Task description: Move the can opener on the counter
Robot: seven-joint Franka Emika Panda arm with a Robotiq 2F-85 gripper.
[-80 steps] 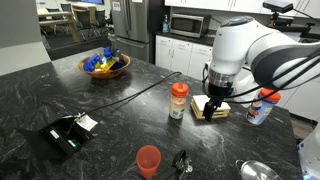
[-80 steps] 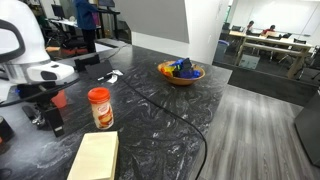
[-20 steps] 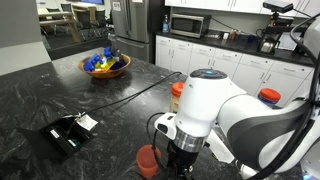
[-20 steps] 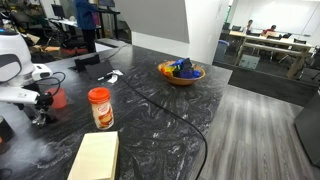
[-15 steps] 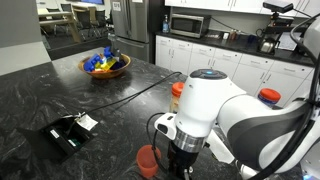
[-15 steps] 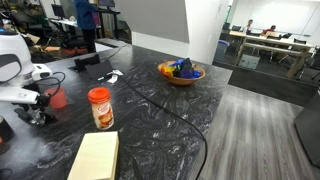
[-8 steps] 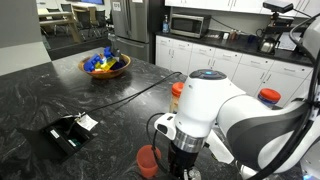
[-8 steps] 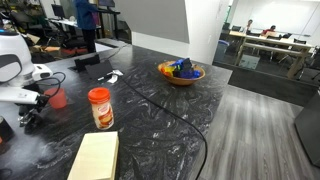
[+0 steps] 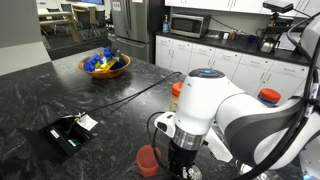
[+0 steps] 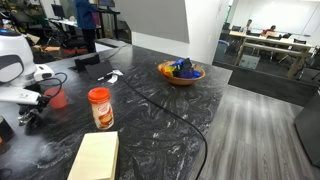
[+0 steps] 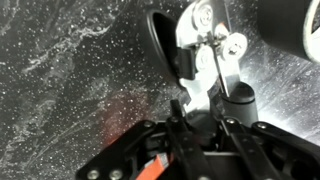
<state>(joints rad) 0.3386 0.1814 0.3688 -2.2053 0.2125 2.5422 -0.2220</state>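
In the wrist view the can opener [image 11: 205, 42] lies on the black marbled counter [image 11: 70, 70], its silvery head pointing away and its black handles running back between my fingers. My gripper [image 11: 205, 115] is shut on those handles. In an exterior view the gripper [image 9: 183, 166] is down at the counter [image 9: 60, 90] right beside an orange cup [image 9: 148, 160], and the can opener's head shows at the gripper's tip. In both exterior views the gripper [image 10: 30, 114] stands low over the counter.
An orange-lidded jar [image 10: 100, 107] and a pale wooden box sit nearby. A flat black box with a white tag [image 9: 68, 132] lies to one side. A bowl of colourful items [image 9: 105, 65] stands farther back, with a black cable [image 9: 130, 95] crossing the counter.
The jaws have closed on the can opener's handles. The arm has moved a good way across and down, and the cup and jar stay put.
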